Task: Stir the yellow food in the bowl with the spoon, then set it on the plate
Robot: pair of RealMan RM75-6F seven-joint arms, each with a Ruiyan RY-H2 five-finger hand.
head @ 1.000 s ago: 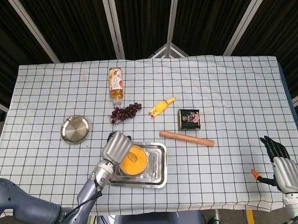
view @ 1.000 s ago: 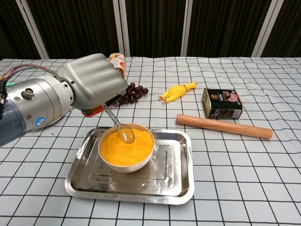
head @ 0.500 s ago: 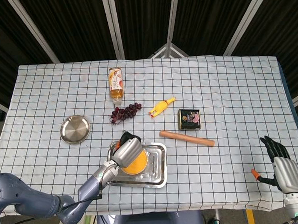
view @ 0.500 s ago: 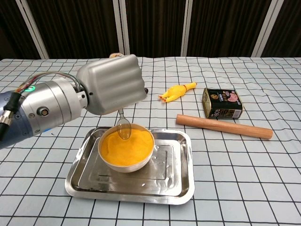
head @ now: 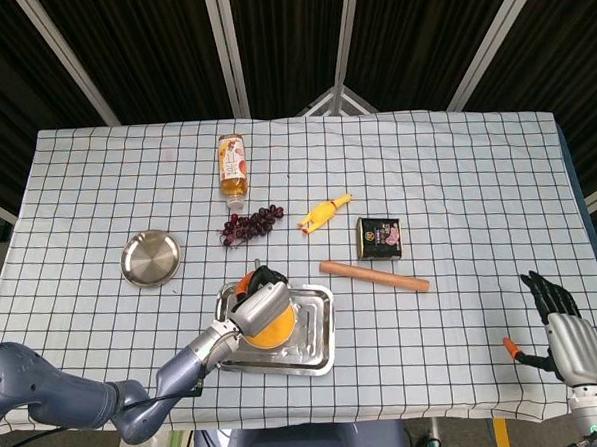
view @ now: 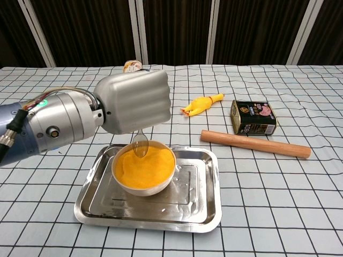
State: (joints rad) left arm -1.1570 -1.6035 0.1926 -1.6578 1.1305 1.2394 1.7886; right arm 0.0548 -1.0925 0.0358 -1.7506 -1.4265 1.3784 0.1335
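Where checked cloth (head: pixel 456 175) meets dark slats | left hand (view: pixel 134 101) fingers grip spoon (view: pixel 141 145) | right hand (head: pixel 564 330) fingers spread

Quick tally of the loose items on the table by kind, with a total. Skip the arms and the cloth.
Metal dishes: 2, the tray and the round plate.
Bowl of yellow food: 1.
Spoon, held by the left hand: 1.
Bottle: 1.
Grape bunch: 1.
Rubber chicken: 1.
Tin can: 1.
Wooden rod: 1.
Total: 9.
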